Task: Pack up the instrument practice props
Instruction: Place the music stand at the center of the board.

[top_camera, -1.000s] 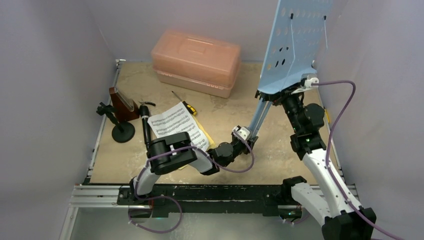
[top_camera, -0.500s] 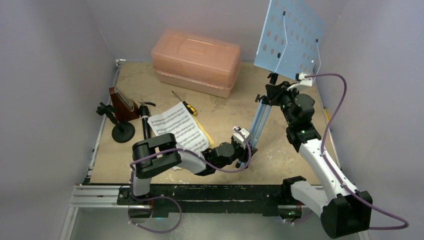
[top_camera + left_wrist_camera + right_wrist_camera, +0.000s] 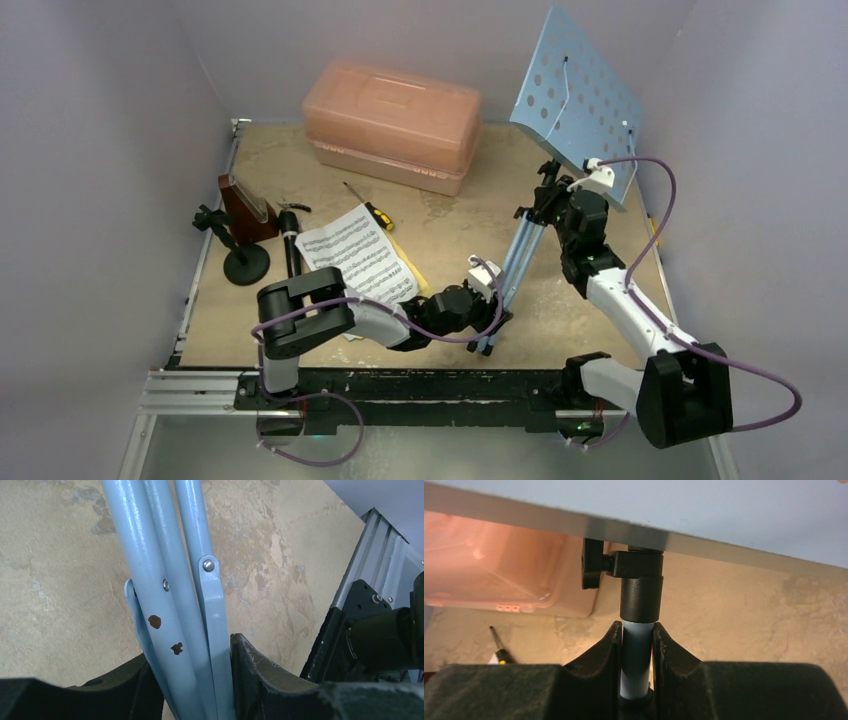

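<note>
Bench (image 3: 450, 235): sandy, mottled top. It carries all the things that I see.
Music stand (image 3: 580, 105): light blue, on the right side. The perforated plate is high at the back right, and the tripod legs (image 3: 170, 605) are folded together into one bundle. The whole stand leans, with its lower end near the front edge of the bench. I cannot tell if that end touches the bench.
Pink case (image 3: 392, 122): translucent, lid shut, at the back middle, well apart from the stand.
Sheet-music pages (image 3: 355, 255): a white page on top of a yellow one, flat at the left of centre. My left arm partly covers them.
Black pipe (image 3: 291, 250): it lies just beside the left edge of the pages.
Round-based black piece (image 3: 243, 262): on the far left, with a tilted stem.
Metronome (image 3: 245, 208): brown wooden pyramid, upright, just behind the round-based piece.
Left gripper (image 3: 192, 680): clamped on the bundle of folded legs, low on the stand.
Right gripper (image 3: 636, 645): closed on the light-blue tube, just under the black collar below the plate.
Screwdriver (image 3: 372, 212): yellow and black handle, between the case and the pages.
</note>
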`<state>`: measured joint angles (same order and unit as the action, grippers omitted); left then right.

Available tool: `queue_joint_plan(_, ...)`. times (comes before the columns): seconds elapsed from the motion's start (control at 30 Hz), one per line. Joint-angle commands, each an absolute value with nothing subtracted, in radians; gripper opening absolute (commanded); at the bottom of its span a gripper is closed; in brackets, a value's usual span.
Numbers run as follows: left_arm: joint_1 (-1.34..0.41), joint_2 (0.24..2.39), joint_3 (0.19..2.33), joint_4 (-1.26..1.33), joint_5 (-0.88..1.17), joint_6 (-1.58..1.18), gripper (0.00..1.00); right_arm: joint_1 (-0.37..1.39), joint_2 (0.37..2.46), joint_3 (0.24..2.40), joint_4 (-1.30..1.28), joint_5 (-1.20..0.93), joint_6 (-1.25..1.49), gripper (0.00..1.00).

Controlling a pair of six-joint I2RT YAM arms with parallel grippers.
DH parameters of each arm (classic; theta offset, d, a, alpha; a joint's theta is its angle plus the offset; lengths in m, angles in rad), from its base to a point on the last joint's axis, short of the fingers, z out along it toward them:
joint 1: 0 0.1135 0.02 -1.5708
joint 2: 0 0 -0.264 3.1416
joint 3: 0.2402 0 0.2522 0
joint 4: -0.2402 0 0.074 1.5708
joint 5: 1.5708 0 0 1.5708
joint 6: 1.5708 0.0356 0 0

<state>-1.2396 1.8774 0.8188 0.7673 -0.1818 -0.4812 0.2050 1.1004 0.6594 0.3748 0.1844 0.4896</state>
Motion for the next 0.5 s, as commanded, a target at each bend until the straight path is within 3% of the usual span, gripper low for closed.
queue_joint_plan(0.0, -1.244, 1.796, 0.886, 0.854, -0.150, -0.435, 0.23, 0.222, 1.119, 0.666, 0.535, 0.200, 0.459, 0.00)
queue_joint_plan(0.47, -1.232, 1.825, 0.911, 0.799, -0.175, -0.450, 0.23, 0.212, 1.331, 0.675, 0.606, 0.229, 0.435, 0.00)
